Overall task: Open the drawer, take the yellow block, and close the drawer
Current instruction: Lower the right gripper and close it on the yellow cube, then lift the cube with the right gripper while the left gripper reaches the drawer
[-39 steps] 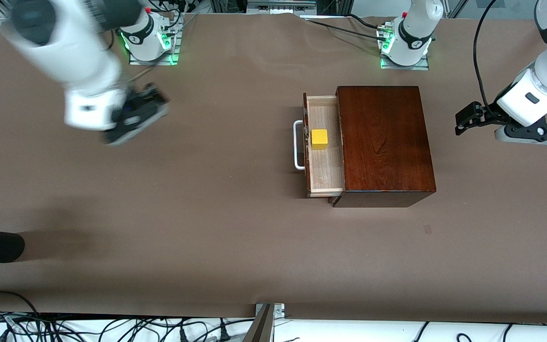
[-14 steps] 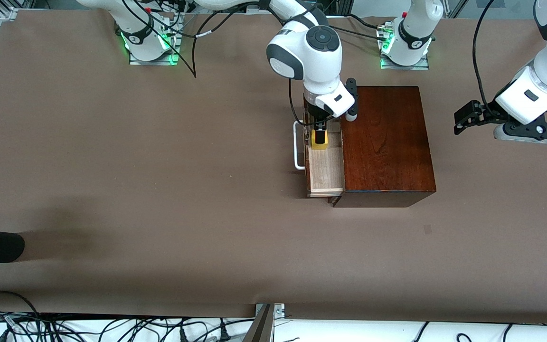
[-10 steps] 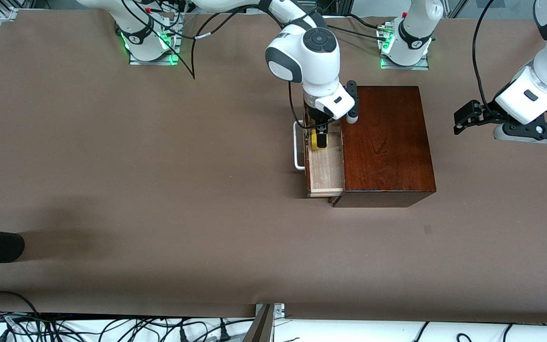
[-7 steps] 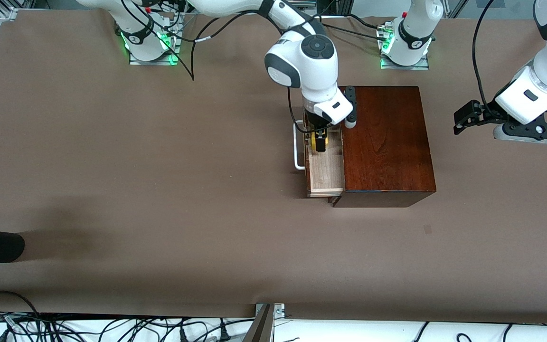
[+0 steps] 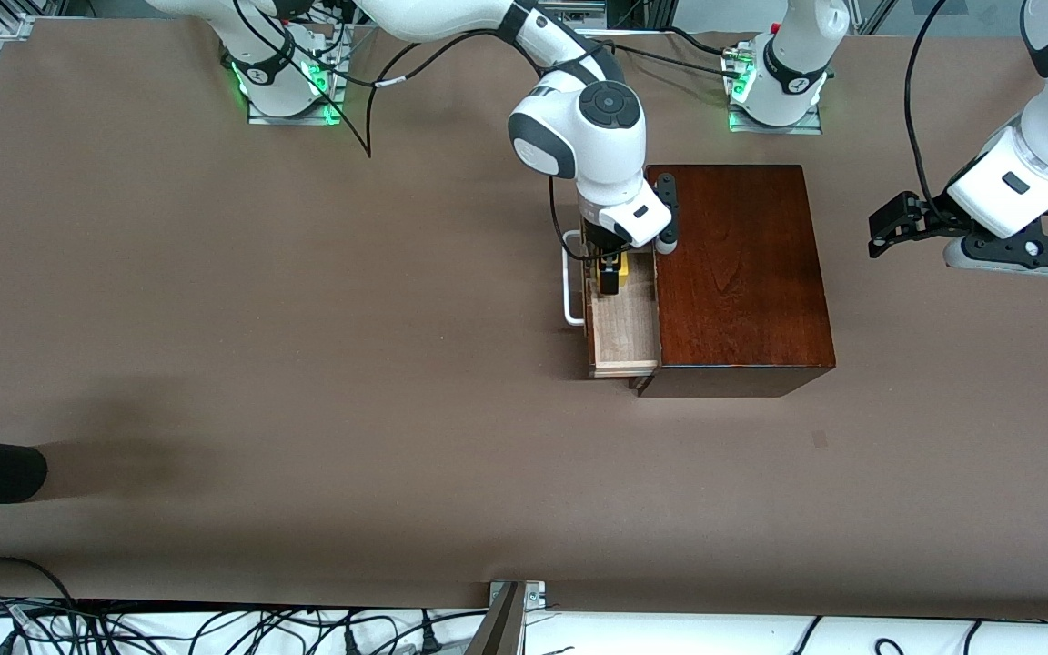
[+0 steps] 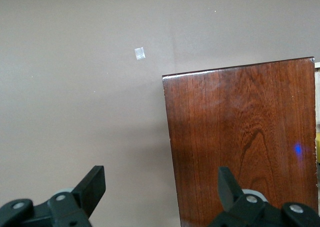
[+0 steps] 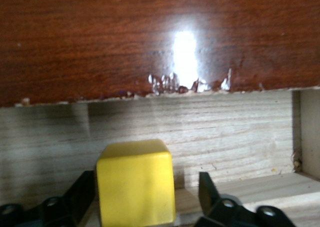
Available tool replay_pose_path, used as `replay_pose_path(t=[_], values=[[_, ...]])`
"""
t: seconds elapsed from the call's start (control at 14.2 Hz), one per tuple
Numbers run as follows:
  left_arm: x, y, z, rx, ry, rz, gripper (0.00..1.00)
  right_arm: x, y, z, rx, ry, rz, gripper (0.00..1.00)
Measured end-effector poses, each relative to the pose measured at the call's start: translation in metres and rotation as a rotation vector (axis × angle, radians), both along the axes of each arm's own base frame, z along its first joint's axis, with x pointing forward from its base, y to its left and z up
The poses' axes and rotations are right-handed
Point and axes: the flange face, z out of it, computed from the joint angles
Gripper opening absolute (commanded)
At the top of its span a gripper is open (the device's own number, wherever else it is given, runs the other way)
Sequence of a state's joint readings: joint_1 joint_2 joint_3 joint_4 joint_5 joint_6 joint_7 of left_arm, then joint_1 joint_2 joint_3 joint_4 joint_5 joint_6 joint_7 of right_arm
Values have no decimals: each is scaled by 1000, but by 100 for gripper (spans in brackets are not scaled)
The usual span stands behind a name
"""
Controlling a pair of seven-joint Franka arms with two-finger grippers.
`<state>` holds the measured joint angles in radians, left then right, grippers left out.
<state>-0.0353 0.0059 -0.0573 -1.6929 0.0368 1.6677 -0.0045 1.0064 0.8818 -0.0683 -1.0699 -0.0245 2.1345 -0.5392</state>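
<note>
Since the earlier frame the right gripper [image 5: 610, 269] has descended into the open pale-wood drawer [image 5: 626, 327]. Its fingers straddle the small yellow block [image 7: 135, 182], one side not yet touching, ready to clamp. The left gripper [image 6: 160, 187] waits open off to the side of the glossy dark-wood box [image 5: 738, 273].

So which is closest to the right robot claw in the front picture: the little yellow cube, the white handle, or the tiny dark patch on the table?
From the right gripper:
1. Small yellow block, between its fingers in the open pale-wood drawer.
2. White U-shaped bar handle, on the drawer's front.
3. Tiny dark patch, on the brown table, nearer the camera.
</note>
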Motion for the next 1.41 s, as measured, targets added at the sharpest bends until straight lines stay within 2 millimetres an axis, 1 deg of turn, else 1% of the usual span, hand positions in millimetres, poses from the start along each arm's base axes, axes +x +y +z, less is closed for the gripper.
replay_pose_path(t=[0.14,0.28,0.35,0.42,0.49,0.64,0.71,0.78,0.85,0.92,0.99,1.13,1.2,1.27,1.34,1.41], values=[[0,0,0,0,0,-2,100,2,-2,2,-10,4,-3,0],[0,0,0,0,0,-4,100,3,-2,7,-10,3,-2,0],[0,0,0,0,0,-5,100,5,-3,15,-10,3,-5,0],[0,0,0,0,0,-5,100,7,-3,27,-9,3,-9,0],[0,0,0,0,0,-5,100,9,-5,45,-6,1,-14,0],[0,0,-1,0,1,-5,100,12,-12,92,11,-5,-47,0],[1,0,-1,0,2,-6,100,16,-21,118,21,-3,-88,0],[1,-1,-2,0,4,-8,100,23,-35,143,32,9,-143,0],[1,-4,-3,0,6,-14,100,37,-55,164,45,23,-210,0],[1,-9,-4,-2,10,-28,100,58,-83,185,54,27,-292,0],[-1,-17,-5,-9,18,-54,100,82,-115,202,56,22,-377,0],[-7,-36,-8,-63,56,-128,100,130,-193,231,38,17,-527,0],[-9,-44,-9,-94,71,-172,100,150,-231,241,27,24,-590,0],[-10,-51,-12,-120,82,-227,100,166,-264,247,22,25,-644,0],[-10,-59,-15,-147,89,-297,100,178,-293,246,16,36,-698,0],[-10,-70,-19,-182,98,-369,100,188,-319,240,17,68,-752,0]])
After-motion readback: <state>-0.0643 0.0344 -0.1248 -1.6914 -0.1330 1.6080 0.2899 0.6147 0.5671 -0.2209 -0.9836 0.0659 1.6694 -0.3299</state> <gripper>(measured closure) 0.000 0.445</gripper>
